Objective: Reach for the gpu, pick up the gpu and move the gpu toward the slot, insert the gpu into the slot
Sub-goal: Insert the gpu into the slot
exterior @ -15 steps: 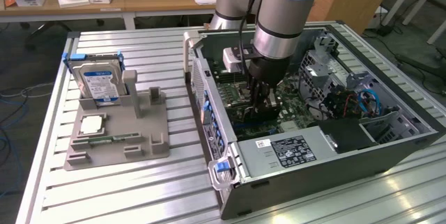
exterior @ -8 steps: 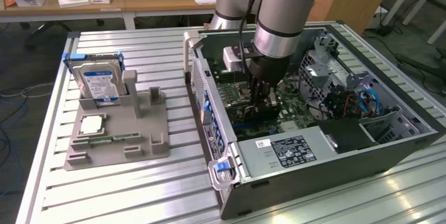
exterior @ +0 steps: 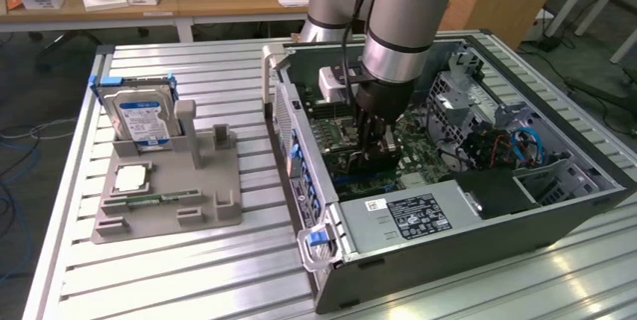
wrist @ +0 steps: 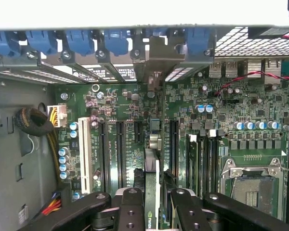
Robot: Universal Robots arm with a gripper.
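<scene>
Parts count
One case [exterior: 468, 215], one hard drive [exterior: 139, 115], one gpu [wrist: 151, 178], one gripper [wrist: 154, 204], one grey stand [exterior: 214, 204].

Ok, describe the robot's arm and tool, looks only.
The arm is a thick round tube, silver-grey with a pale blue cap and a black band near the wrist. A white boxy block sits beside the wrist. The tool is black, with jointed bar fingers and round pivot bolts.

Even indoor light, soft glare on the ribbed metal table [exterior: 199, 275], dim case interior, slight softness throughout.
</scene>
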